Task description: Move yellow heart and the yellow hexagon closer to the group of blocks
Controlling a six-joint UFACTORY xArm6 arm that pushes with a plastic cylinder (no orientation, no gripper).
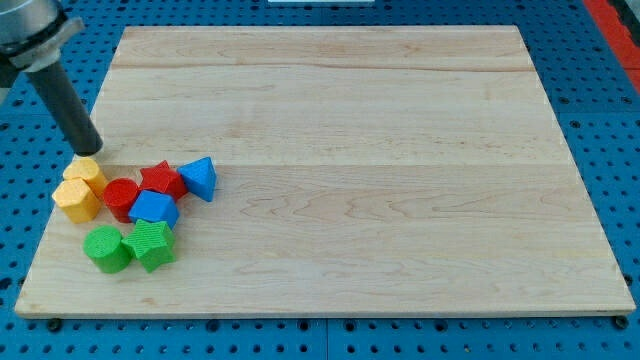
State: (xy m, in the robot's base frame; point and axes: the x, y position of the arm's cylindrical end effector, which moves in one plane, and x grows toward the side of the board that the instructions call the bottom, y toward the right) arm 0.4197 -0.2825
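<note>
My tip (pixel 87 151) stands at the view's left edge of the wooden board, just above the yellow heart (pixel 85 172) and touching or nearly touching its top. The yellow hexagon (pixel 76 200) lies right below the heart. Both yellow blocks sit against the group: a red round block (pixel 121 198), a red star (pixel 161 180), a blue triangular block (pixel 200 177), a blue block (pixel 153 209), a green round block (pixel 107 249) and a green star (pixel 150 245).
The wooden board (pixel 350 150) lies on a blue pegboard table. All the blocks cluster near the board's left edge, in the lower left of the view. The rod rises from the tip toward the view's top left corner.
</note>
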